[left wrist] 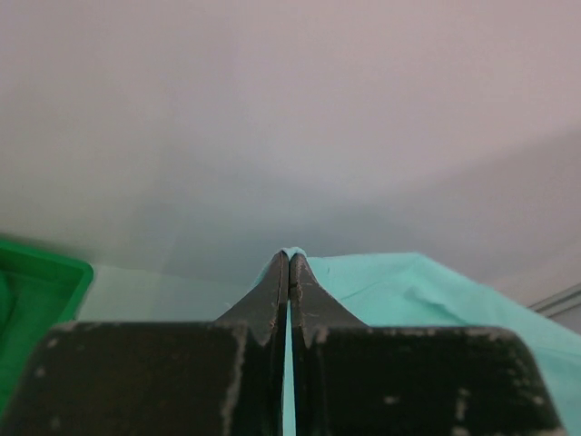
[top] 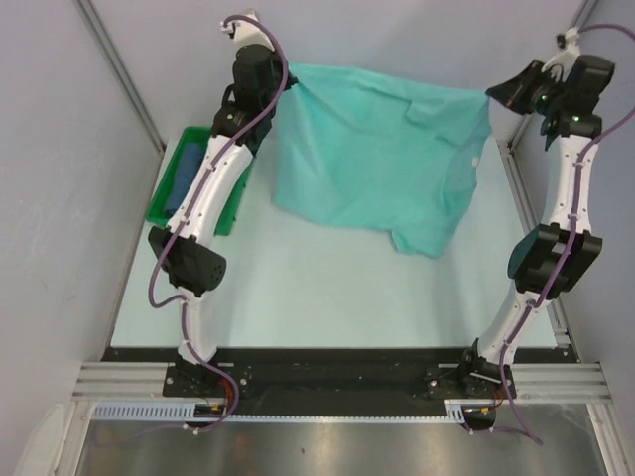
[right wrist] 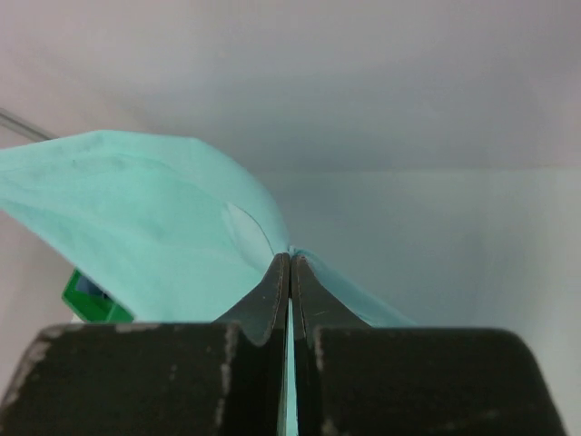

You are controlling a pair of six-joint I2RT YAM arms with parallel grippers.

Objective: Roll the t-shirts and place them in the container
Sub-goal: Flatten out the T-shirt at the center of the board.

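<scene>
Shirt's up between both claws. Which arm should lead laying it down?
Probably right: the right claw and left claw are each shut on the shirt's upper edge, but the left one hangs near the bin, which could snag cloth.

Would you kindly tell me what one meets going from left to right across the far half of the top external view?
green bin → left pincer, shut on a shirt corner → turquoise t-shirt → right pincer, shut on the opposite corner
</scene>
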